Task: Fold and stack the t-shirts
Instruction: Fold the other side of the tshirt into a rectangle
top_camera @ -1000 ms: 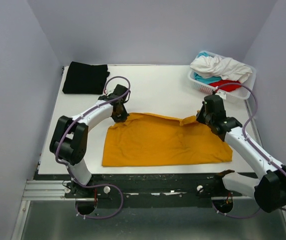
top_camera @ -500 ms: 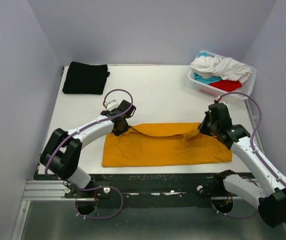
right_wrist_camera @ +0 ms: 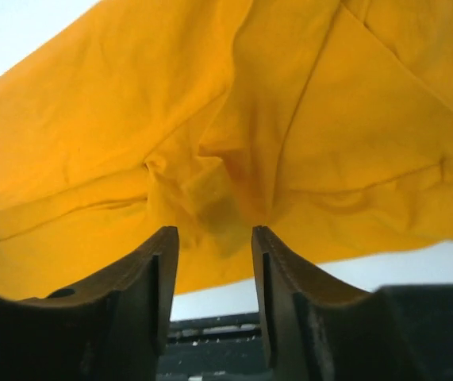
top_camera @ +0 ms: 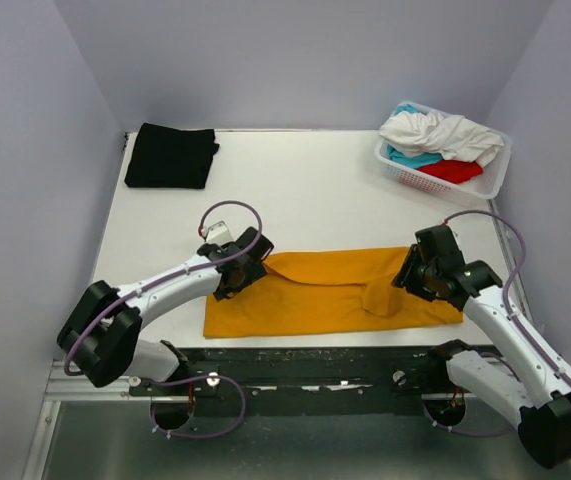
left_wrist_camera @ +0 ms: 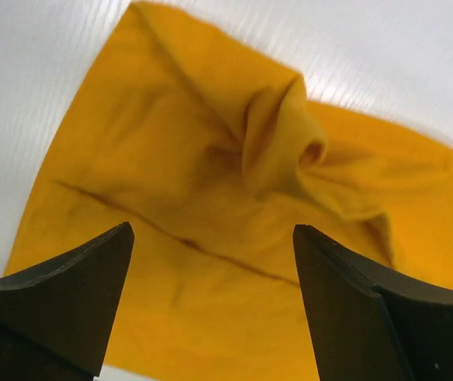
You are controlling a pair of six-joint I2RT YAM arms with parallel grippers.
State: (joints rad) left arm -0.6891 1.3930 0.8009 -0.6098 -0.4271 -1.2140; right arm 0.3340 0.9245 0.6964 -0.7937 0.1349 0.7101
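White counter, grey walls. Orange shirt lies along the near edge, folded lengthwise, with a bunched ridge near its right end. Left tool: jaws wide apart over the left end, holding nothing. Right tool: jaws parted over the ridge, not pinching. Cloth looks light and limp; probably best pinched at corners, both layers. Black shirt sits folded far-left.

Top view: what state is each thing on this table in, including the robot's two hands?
Mustard-orange cotton t-shirt: folded into a long band, lying flat, puckered near both ends.
Black t-shirt: folded, far left corner.
White plastic lattice basket: holds crumpled white shirt, teal shirt, red shirt.
Left hand: open, holding nothing.
Right hand: open, holding nothing.
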